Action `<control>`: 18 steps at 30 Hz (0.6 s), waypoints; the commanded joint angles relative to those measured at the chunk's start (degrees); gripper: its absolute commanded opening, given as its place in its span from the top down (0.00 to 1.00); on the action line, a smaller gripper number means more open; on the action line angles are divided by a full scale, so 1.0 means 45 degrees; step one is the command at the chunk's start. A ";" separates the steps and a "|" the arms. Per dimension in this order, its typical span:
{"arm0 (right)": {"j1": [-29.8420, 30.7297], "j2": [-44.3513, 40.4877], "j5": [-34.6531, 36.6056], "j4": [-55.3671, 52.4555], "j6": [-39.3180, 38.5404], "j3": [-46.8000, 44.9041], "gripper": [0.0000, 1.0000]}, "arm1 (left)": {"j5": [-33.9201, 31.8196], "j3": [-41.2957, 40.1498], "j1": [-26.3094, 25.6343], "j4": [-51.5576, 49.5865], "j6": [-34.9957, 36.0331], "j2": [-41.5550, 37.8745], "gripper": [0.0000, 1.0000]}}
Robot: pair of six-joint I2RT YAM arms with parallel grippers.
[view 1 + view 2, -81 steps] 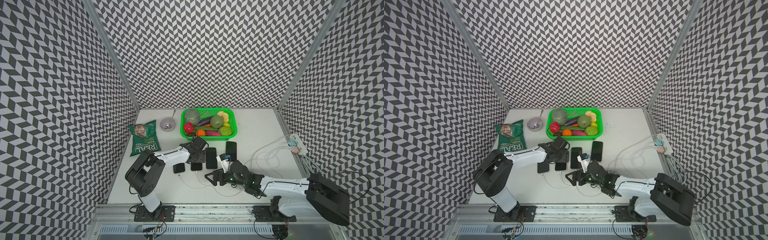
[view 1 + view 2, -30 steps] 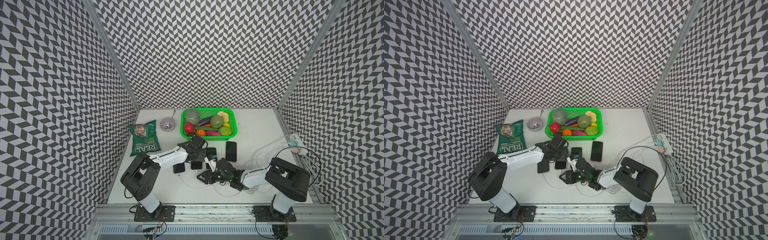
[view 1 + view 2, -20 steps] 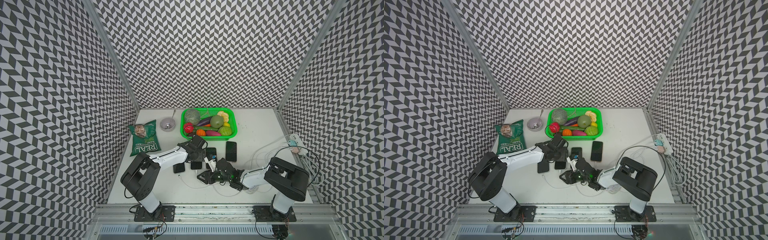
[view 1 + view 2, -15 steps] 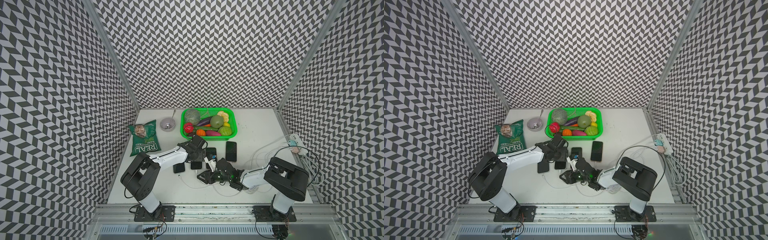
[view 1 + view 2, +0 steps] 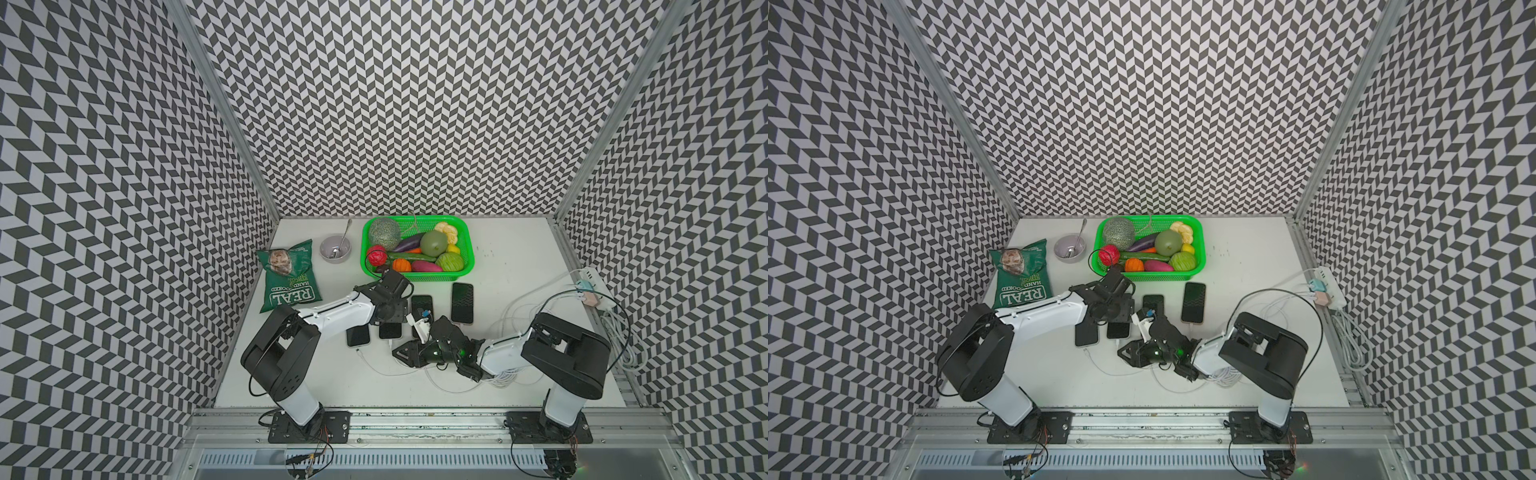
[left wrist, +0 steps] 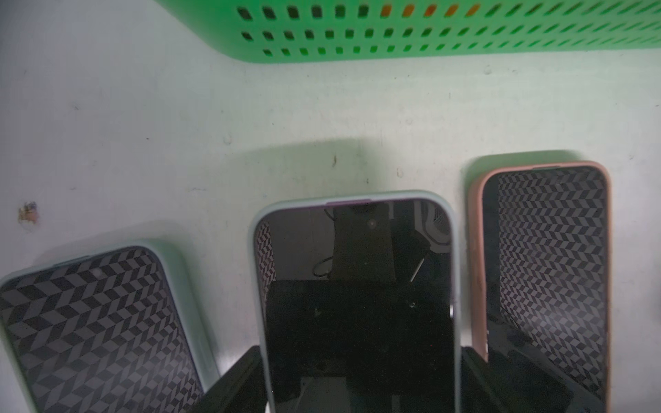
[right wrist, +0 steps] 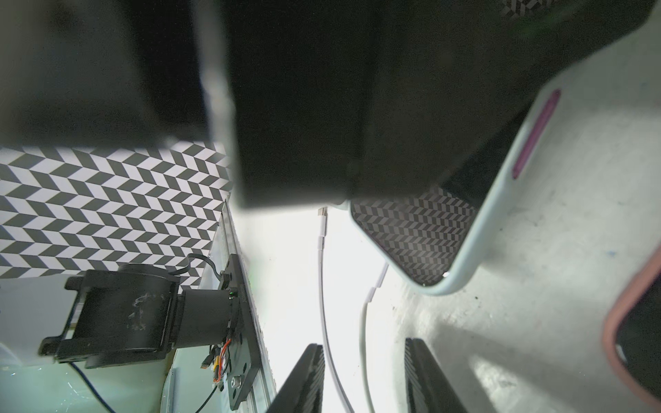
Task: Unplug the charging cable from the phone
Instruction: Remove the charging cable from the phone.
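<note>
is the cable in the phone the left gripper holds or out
Plugged in, as far as shows: the white cable runs right up to the end of the phone, with no bare plug tip visible.

Four phones (image 5: 462, 302); one basket (image 5: 415, 276); one bowl (image 5: 328, 257); one chip bag (image 5: 289, 274).

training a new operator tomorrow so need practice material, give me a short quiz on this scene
1. True or false: the left tool grips a mint-cased phone.
2. How many phones are visible in both top views?
3. What runs between the fingers of the right tool: A white cables, B a spoon, C a chip bag?
Key: 1 true; 2 four; 3 A.
</note>
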 commanded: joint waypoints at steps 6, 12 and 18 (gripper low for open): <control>0.0302 0.0525 -0.0234 0.0112 0.0092 0.0490 0.64 | 0.0708 0.0441 -0.0272 0.0710 -0.0051 -0.0621 1.00; 0.0321 0.0106 0.0249 0.0186 0.0172 0.0127 0.64 | 0.0466 0.0440 -0.0254 0.0631 -0.0269 -0.0577 1.00; 0.0314 -0.0385 0.0749 0.0319 0.0253 -0.0377 0.64 | 0.0210 0.0444 -0.0197 0.0508 -0.0512 -0.0601 1.00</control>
